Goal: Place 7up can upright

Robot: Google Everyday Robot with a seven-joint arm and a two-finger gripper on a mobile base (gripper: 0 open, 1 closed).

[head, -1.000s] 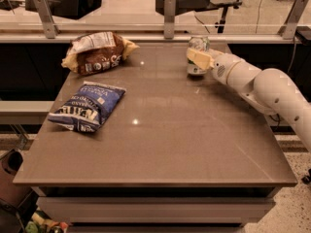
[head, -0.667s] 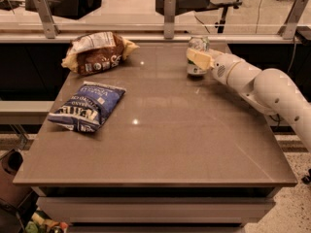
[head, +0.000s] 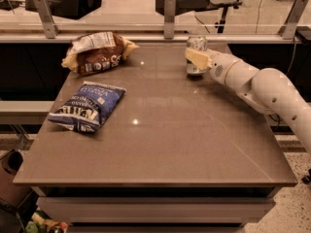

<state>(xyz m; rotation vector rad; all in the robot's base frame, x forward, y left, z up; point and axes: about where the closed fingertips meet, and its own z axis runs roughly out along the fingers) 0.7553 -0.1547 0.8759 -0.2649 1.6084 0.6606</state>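
The 7up can [head: 197, 43], silvery with green marks, stands upright on the brown table [head: 165, 149] near its far right edge. My gripper [head: 194, 57] reaches in from the right on a white arm [head: 262, 86]. It is open around the can's middle: one pale finger [head: 198, 58] crosses the can's front and the other is hidden behind it. The can's base [head: 194, 72] looks to be on the tabletop.
A brown chip bag [head: 95, 52] lies at the far left of the table. A blue chip bag [head: 88, 106] lies in front of it, at the left. A rail with metal posts [head: 169, 16] runs behind the table's far edge.
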